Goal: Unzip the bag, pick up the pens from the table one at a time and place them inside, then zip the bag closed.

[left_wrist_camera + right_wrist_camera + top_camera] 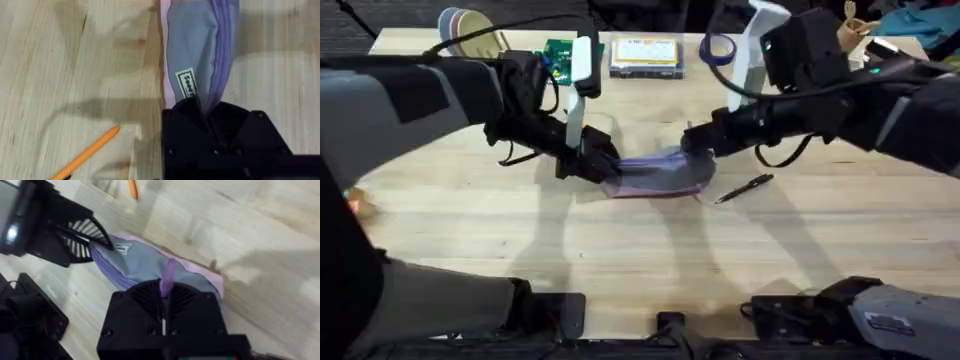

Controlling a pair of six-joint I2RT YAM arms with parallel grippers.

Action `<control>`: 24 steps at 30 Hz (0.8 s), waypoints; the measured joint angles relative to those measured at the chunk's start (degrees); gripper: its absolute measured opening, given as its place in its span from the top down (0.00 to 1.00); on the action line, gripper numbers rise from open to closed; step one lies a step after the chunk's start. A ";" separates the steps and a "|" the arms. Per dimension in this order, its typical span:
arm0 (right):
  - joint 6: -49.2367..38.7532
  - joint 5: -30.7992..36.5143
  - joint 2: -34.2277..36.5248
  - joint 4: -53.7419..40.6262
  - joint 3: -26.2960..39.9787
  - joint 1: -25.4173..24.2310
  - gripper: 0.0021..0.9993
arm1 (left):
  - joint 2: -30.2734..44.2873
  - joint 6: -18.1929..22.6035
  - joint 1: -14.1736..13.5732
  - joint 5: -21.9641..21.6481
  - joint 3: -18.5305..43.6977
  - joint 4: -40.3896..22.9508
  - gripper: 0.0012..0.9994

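Observation:
The lavender bag [660,176] is held up between my grippers over the middle of the table [620,250]. My left gripper [599,165] is shut on the bag's left end; in the left wrist view the black fingers [200,112] pinch the fabric [192,55] by a small label. My right gripper [696,144] is at the bag's right end, shut on the purple pull tab [169,277] of the zipper. The black pen [744,188] lies just right of the bag. The orange pen [90,152] lies on the wood near the bag's left end, beside my left gripper, and its tip [132,188] shows beyond the bag.
Along the back edge stand stacked plates [470,30], a green item [558,56], a flat box [645,55] and a purple tape roll [717,48]. Bare wood stretches in front of the bag toward the arm bases.

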 joint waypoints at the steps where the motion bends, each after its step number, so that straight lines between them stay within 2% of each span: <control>1: 0.00 0.02 -0.26 -0.11 0.55 0.00 0.97 | 0.00 0.00 0.00 0.04 0.00 -0.02 0.96; 8: 0.00 1.16 -0.92 0.66 2.76 1.18 0.97 | 0.02 0.00 0.04 -0.20 0.00 -0.04 0.96; 19: -0.24 3.38 -0.84 8.27 2.76 11.17 0.97 | 0.02 -0.02 0.64 -1.64 0.00 0.11 0.96; 24: -0.38 3.65 2.39 13.20 2.76 15.62 0.97 | 0.02 0.00 0.70 -2.35 0.00 0.11 0.96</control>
